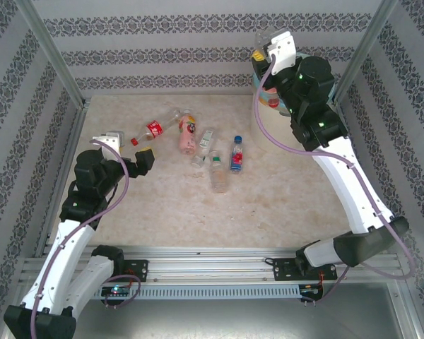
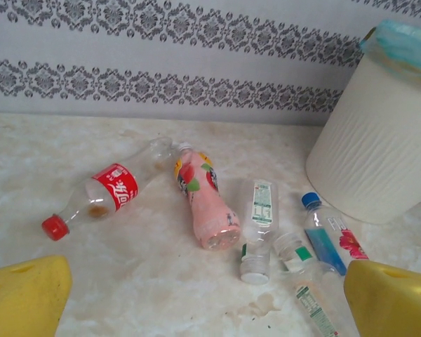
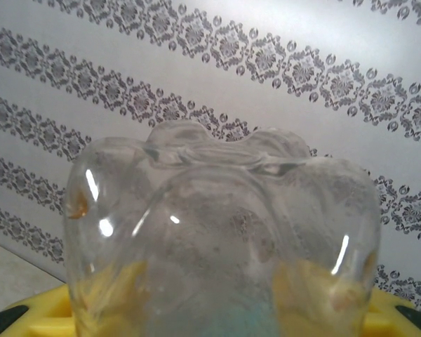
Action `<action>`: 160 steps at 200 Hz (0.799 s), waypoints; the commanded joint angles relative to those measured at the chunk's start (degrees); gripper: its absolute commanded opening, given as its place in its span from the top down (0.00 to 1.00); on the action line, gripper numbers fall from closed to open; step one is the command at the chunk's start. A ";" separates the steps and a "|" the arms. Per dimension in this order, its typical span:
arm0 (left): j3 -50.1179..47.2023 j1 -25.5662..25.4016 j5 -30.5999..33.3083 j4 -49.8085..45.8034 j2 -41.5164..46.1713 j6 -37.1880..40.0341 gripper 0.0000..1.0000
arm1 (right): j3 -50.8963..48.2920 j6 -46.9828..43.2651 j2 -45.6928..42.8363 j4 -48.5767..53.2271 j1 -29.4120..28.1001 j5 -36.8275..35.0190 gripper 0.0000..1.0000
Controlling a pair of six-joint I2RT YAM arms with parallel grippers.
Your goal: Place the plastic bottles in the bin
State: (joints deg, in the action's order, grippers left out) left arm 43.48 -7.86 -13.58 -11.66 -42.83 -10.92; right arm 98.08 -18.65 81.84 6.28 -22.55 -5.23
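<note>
a clear bottle is gripped base-up between the yellow fingers of the right hand, raised at the far right corner above the bin. the cream, ribbed bin with its turquoise liner stands on the worktop against the patterned wall; in the top view the right arm covers most of it.

five more bottles lie on their sides in the middle of the worktop, left of the bin. they are a red-labelled bottle with a red cap, a pink bottle just beside it, a small white-labelled bottle, a clear bottle with a green patch and a blue-capped bottle nearest the bin.

the left hand hangs well above the worktop at the left end of that row, its jaws spread wide and gripping nothing, with the red cap close by.
</note>
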 commanded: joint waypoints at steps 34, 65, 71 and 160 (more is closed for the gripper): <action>1.71 -0.34 -2.84 0.44 -1.25 -2.27 0.00 | 8.21 -6.09 5.10 -3.44 2.86 -4.04 0.60; 2.07 -0.32 -11.83 4.17 -3.98 -4.75 0.02 | 13.53 -10.78 11.46 -1.94 3.66 -6.68 0.60; 2.13 -0.39 -13.72 5.16 -4.70 -5.57 0.03 | 14.65 -11.80 12.86 -1.03 3.66 -7.19 0.60; 4.05 -15.26 -19.56 16.45 -14.11 -4.53 0.06 | 15.64 -8.43 20.70 2.70 6.51 -5.30 0.60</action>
State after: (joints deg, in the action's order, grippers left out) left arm 44.53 -18.46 -31.81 -0.45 -54.50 -17.10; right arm 113.49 -30.11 103.15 9.43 -17.93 -11.51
